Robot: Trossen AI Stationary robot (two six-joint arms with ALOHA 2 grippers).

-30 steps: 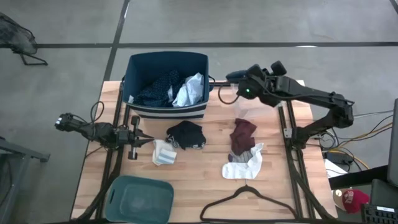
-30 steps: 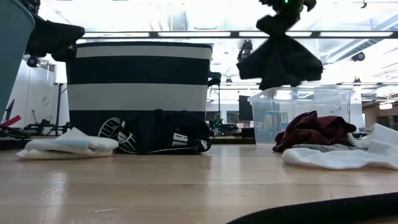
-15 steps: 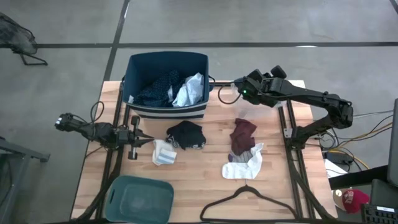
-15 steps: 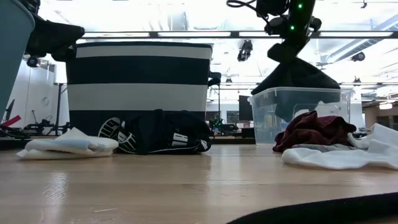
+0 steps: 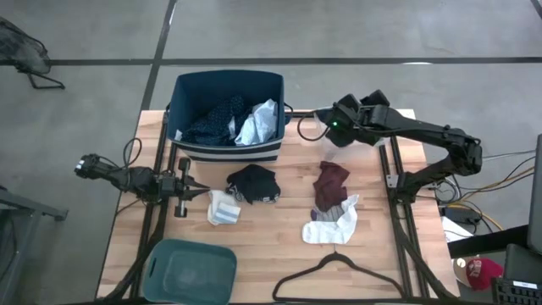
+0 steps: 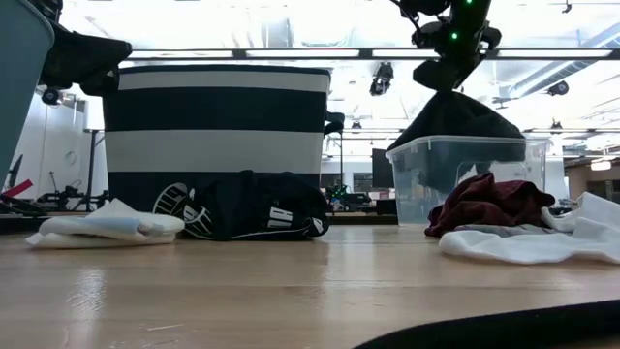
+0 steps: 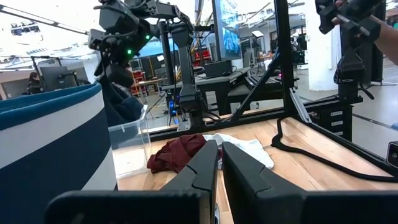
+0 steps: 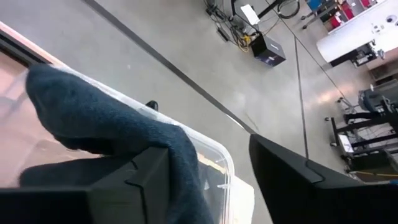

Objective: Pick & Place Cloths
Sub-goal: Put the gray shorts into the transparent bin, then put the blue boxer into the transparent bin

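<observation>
On the wooden table, a navy tub with a white stripe stands at the far edge, a clear plastic tub near the far right corner, a teal tub overhanging the near edge toward the left corner, and a thin black hanger at the near edge.

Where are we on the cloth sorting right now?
Done: a navy patterned piece and a light shirt lie in the navy tub. In hand: the right gripper holds a dark cloth draped into the clear tub. Left: the black piece, folded socks, maroon piece and white cloth are on the table. The left gripper waits shut.
</observation>
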